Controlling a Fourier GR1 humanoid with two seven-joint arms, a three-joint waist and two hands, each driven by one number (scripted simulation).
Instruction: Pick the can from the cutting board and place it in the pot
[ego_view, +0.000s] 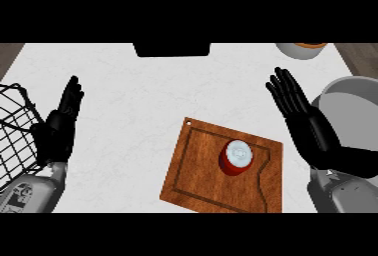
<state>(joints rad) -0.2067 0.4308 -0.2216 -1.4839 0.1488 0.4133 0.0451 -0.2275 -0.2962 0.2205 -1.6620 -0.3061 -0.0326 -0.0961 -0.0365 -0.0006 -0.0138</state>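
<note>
One can (238, 157), one cutting board (199, 175), one pot (351, 97), one wire basket (15, 130), one bowl (301, 50), two hands: left (59, 127), right (306, 117).

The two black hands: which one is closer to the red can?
The right hand, beside the wooden cutting board where the red can stands. The left hand is over by the wire basket.

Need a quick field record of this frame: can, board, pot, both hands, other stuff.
can: red, upright on the board, untouched
board: wooden, on the counter, centre-right
pot: grey, right edge, partly behind the right robot hand
left robot hand: open, fingers up, left side, beside the wire basket
right robot hand: open, fingers up, between board and pot
other: black object and bowl at the far edge
</note>
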